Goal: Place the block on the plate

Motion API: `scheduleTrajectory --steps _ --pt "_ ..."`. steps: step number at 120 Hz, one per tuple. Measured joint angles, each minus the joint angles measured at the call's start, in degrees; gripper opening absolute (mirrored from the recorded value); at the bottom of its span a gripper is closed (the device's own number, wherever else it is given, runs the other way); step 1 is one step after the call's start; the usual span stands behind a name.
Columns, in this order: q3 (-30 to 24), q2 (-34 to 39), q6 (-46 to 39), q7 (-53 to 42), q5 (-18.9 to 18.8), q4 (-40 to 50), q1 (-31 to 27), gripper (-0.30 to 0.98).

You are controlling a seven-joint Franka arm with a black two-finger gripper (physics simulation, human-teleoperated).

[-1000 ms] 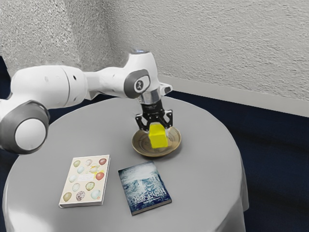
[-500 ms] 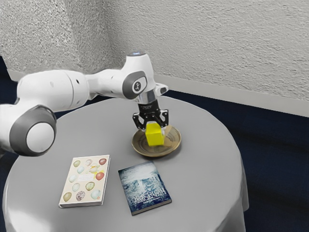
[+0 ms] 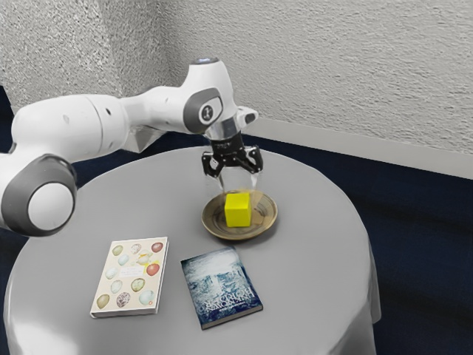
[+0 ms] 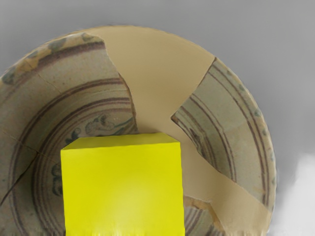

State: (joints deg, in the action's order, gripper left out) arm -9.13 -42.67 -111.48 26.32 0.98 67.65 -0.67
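Yellow block [image 3: 238, 210] inside the shallow plate [image 3: 236, 235], gripper [image 3: 235, 181] spread above.

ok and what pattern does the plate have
The plate is patched: pale greenish pieces with dark ring bands, between plain tan areas; best in the wrist view.

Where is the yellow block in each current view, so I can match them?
Exterior view: just above centre, yellow block on the plate, below the gripper.
Wrist view: lower edge, left of centre, over the plate's inside.
Shared landmark: the patterned plate with its plain tan patches.
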Motion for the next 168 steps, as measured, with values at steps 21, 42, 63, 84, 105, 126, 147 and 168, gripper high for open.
scheduleTrajectory --steps 21,42,63,84,105,126,147,168 --pt "0.1 10.2 4.8 -0.5 -0.2 1.3 0.6 0.67" --pt "0.8 22.7 14.1 -2.0 -1.3 5.8 0.7 0.68" --pt "8.4 35.0 20.4 -6.4 -1.3 18.7 3.2 0.68" --pt "19.5 43.1 22.2 -11.4 -0.4 29.5 9.5 0.68" --pt "21.9 45.5 21.2 -16.1 -0.3 32.8 8.6 0.69" --pt "21.8 45.7 20.7 -19.7 -0.3 32.8 12.0 0.69" --pt "21.8 45.7 20.5 -22.3 -0.4 32.8 13.0 0.69" --pt "22.2 45.5 20.0 -24.3 -0.4 32.8 11.9 0.69"
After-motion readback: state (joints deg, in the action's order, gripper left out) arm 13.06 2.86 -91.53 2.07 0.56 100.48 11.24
